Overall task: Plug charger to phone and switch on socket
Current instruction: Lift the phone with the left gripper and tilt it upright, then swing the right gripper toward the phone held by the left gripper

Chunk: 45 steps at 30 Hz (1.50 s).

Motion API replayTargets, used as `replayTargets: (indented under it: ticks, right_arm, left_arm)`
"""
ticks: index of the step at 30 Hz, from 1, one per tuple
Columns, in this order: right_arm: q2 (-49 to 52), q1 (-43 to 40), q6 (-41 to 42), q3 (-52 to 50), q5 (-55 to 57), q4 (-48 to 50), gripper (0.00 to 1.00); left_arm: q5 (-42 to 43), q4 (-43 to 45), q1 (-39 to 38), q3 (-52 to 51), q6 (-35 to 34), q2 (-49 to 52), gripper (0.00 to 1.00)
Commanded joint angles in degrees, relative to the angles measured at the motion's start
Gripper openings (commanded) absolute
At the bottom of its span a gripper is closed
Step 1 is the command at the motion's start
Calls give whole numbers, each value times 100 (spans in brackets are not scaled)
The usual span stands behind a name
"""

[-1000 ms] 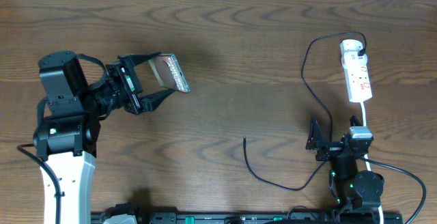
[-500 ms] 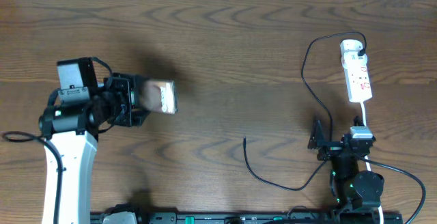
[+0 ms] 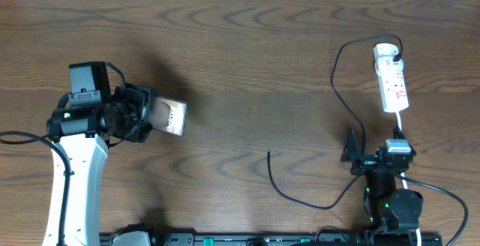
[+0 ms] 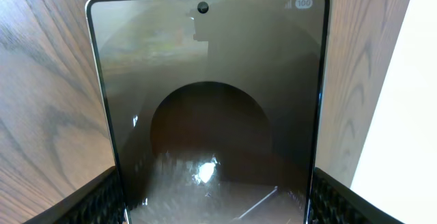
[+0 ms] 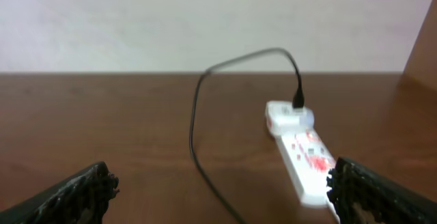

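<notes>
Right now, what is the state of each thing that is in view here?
phone: gripped in the left pincer, raised off the table, screen lit, no cable in it.
charger: one end plugged into the socket, free tip loose on the table.
socket: lying flat; switch position cannot be told.
left pincer: closed on the phone.
right pincer: open, empty.

The dark brown wooden table [image 3: 247, 66] has a long white power strip [image 3: 391, 81] and a thin black cable [image 3: 270, 165] lying on it.
</notes>
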Motion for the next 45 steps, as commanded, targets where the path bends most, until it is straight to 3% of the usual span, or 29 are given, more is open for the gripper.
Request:
replayTargets:
  ticks: [1, 7, 14, 19, 23, 26, 30, 37, 42, 45]
  right_arm:
    - [-22, 50, -2, 9, -439, 382, 99]
    - [337, 50, -4, 852, -380, -308, 99]
    - [2726, 50, -4, 3147, -680, -1255, 99]
    - [5270, 50, 2, 5711, -2446, -2754, 99]
    - [7348, 57, 85, 7667, -5007, -3663, 99]
    - [8487, 74, 105, 8356, -6747, -3364, 99]
    - [9554, 238, 673, 8472, -7604, -2153, 99]
    - [11197, 994, 3329, 8472, -7619, -538, 99]
    - [11731, 1650, 4039, 8472, -7477, 48, 99]
    - [11739, 1989, 4050, 8472, -7051, 76, 99]
  left_arm:
    - [-138, 2, 28, 173, 192, -4, 7]
    - [-140, 7, 28, 173, 190, -4, 7]
    - [-142, 50, 28, 173, 166, -4, 7]
    - [-144, 50, 28, 173, 120, -4, 7]
    - [-144, 48, 28, 173, -136, -4, 7]
    - [-146, 46, 28, 173, -487, -4, 7]
    - [-212, 44, 28, 173, -1110, -4, 7]
    - [-533, 22, 26, 173, -1873, 11, 7]
    - [-645, -109, 22, 173, -2374, 111, 7]
    - [-892, -120, 11, 173, -2398, 205, 7]
